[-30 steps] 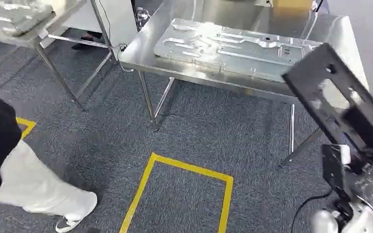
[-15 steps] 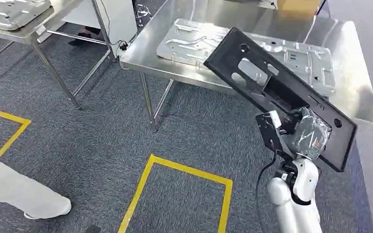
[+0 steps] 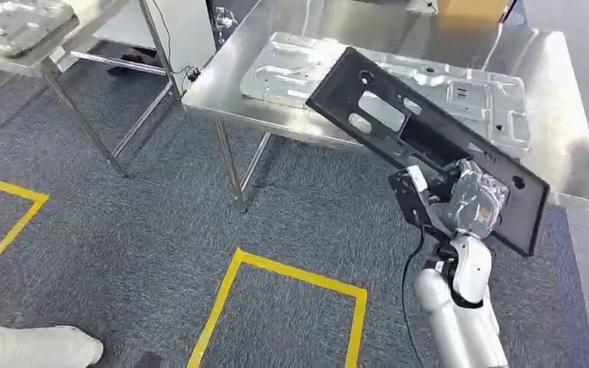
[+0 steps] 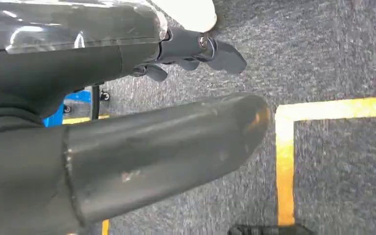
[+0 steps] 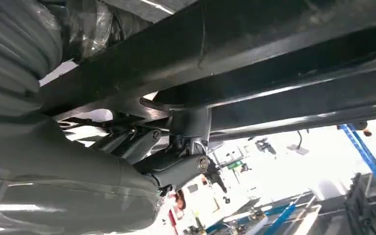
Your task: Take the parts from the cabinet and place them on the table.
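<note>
Carried slightly farther toward the steel table, the black panel is gripped by the right hand; it should be lowered flat, clear of the silver sheet. The left hand hangs released.

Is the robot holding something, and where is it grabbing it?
Yes. Its right hand holds a long flat black panel with cut-outs, gripping it near the lower end; its fingers press on the underside. The left hand holds nothing.
</note>
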Controlling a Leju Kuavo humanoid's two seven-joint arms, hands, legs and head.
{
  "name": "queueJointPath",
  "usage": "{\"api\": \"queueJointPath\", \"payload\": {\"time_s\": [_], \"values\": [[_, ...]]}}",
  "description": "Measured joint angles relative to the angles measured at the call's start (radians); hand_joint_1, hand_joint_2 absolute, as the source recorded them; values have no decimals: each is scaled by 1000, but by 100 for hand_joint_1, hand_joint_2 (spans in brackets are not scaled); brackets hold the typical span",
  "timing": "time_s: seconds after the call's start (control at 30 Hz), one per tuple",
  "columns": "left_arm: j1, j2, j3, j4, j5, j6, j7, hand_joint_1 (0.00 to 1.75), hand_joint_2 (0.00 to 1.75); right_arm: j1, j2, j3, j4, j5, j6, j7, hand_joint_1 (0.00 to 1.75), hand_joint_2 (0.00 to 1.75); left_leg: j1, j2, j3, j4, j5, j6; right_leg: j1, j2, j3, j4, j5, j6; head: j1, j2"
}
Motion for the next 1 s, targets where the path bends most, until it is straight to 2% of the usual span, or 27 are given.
{"api": "queueJointPath", "payload": {"time_s": [0.07, 0.1, 0.13, 0.17, 0.23, 0.27, 0.3, 0.33, 0.4, 0.47, 0.5, 0.57, 0.6, 0.63, 0.67, 0.7, 0.73, 0.77, 0.8, 0.83, 0.87, 0.9, 0.93, 0.97, 1.0], "values": [[0, 0, 0, 0, 1, 0, 0, 0, 0, -3, 0, 6, 1, -5, -1, 3, 175, 175, 3, 0, -86, 155, -58, -6, 2, -1, 9, 0, -8, -9, -1, 0], [2, 0, 0, 0, 3, 0, 0, 0, 0, 0, 0, 7, 1, -11, -2, 6, 175, 175, 3, 0, -136, 231, -75, -9, 3, 0, 14, 1, -14, -10, 0, 0], [4, 0, 0, 0, 3, 0, 0, 0, 0, 2, -2, 7, 1, -17, -3, 11, 175, 175, 3, 0, -159, 253, -64, -10, 3, 1, 19, 3, -19, -9, 0, 0], [6, 0, 0, 0, 3, 1, 0, 0, 0, 4, -5, 7, 0, -20, -3, 15, 175, 175, 3, 0, -158, 228, -28, -10, 3, 2, 26, 5, -26, -8, -1, 0], [7, 0, 0, 0, 3, 2, 0, 0, 0, 5, -13, 7, -5, -26, -4, 18, 175, 175, 4, 1, -104, 74, 85, -5, 2, 4, 43, 11, -44, -2, -1, 0], [7, 2, 0, 0, 3, 2, 0, 0, 0, 6, -16, 7, -11, -30, -4, 22, 175, 175, 4, 1, -73, -9, 118, -1, 2, 4, 49, 15, -55, 4, 0, 0], [8, 2, 0, 0, 3, 2, 0, 0, 0, 5, -19, 6, -12, -31, -6, 22, 175, 175, -4, 0, -60, -9, 97, 1, 8, 5, 49, 15, -59, 10, 0, 0], [6, 2, 0, 0, 4, 2, -3, 0, 0, 6, -24, 6, -17, -35, -7, 24, 175, 175, -3, 0, -52, -33, 89, 10, 9, 7, 45, 18, -62, 15, 0, 0], [8, 2, 0, 0, 4, 2, -5, 0, 0, 10, -32, 6, -22, -37, -6, 24, 175, 175, -3, 0, -55, -35, 85, 20, 10, 7, 50, 16, -55, 26, -1, 0], [9, 1, 0, 0, 4, 2, -6, 0, 0, 11, -40, 4, -27, -39, -5, 25, 175, 175, 4, -1, -34, -48, 84, 34, 6, 4, 48, 31, -66, 31, 0, 0], [8, 1, 0, 0, 4, 1, -7, 0, 0, 9, -42, 4, -28, -39, -3, 24, 175, 175, 4, -1, -27, -51, 80, 39, 6, 3, 30, 68, -79, 35, 1, 0], [5, 2, 0, 0, 4, 1, -7, 0, 0, 7, -47, 4, -29, -39, 4, 24, 175, 175, 2, -1, -18, -51, 70, 49, 4, 2, -61, 218, -137, 43, 1, 0], [5, 2, 0, 0, 4, 1, -7, 0, 0, 11, -50, 4, -29, -40, 11, 26, 175, 175, 1, -1, -12, -51, 63, 50, 3, 2, -110, 289, -158, 45, 1, 0], [7, 2, 0, 0, 4, 1, -6, 0, 0, 14, -54, 4, -26, -40, 17, 29, 175, 175, 0, -2, -4, -51, 56, 50, 3, 2, -143, 324, -155, 46, 1, 0], [9, 2, 1, 0, 4, 1, -6, 0, 0, 15, -58, 4, -23, -39, 23, 32, 175, 175, -1, -3, 8, -51, 48, 49, 3, 2, -155, 313, -125, 45, 1, 0], [11, 2, 1, 0, 4, 1, -6, 0, 0, 14, -62, 4, -23, -37, 30, 36, 175, 175, -2, -4, 23, -51, 37, 48, 4, 2, -143, 254, -72, 42, 1, 0], [10, 2, 1, 0, 3, 0, -6, 0, 0, 13, -67, 4, -23, -34, 36, 36, 175, 175, -4, -4, 39, -51, 27, 47, 5, 2, -116, 174, -17, 36, 1, 0], [10, 2, 1, 0, 3, 0, -6, 0, 0, 10, -72, 4, -22, -30, 42, 37, 175, 175, -5, -4, 55, -52, 15, 44, 10, 2, -87, 83, 46, 25, 1, 0], [13, -1, 0, 1, 3, -2, -6, 0, 0, 7, -77, 4, -17, -27, 47, 39, 175, 175, -2, -3, 57, -56, 7, 42, 17, -1, -80, 60, 58, 14, 0, 0], [7, -1, 0, 2, 3, -3, -6, 0, 0, 1, -82, 4, -13, -25, 49, 42, 175, 175, -3, -5, 60, -61, 5, 36, 26, -5, -86, 41, 32, 10, -1, 0], [5, -1, 0, 2, 3, -4, -5, 0, 0, -1, -84, 3, -12, -24, 52, 43, 175, 175, -2, -2, 61, -63, 0, 28, 27, -4, -76, 27, 42, 7, 0, 0], [9, -1, 1, 2, 3, -5, -5, 0, 0, -1, -87, 3, -12, -21, 52, 48, 175, 175, -3, 0, 76, -60, 6, 24, 29, 0, -70, 12, 41, 1, 1, 0], [9, -1, 1, 2, 3, -5, -5, 0, 0, -5, -91, 3, -10, -20, 53, 48, 175, 175, -5, 0, 82, -62, 15, 13, 28, -1, -58, 5, 36, -8, 0, 0], [6, 3, 1, 2, 3, -5, -5, 0, 0, -7, -92, 3, -10, -18, 53, 48, 175, 175, -4, 0, 70, -35, 15, 10, 13, 0, -31, -8, 37, -10, 0, 0], [4, 1, 0, 3, 3, -5, -5, 0, 0, -11, -92, 3, -9, -17, 53, 48, 175, 175, -4, 0, 45, 25, 31, 9, 12, -1, -13, -15, 30, -18, 0, 0]]}}
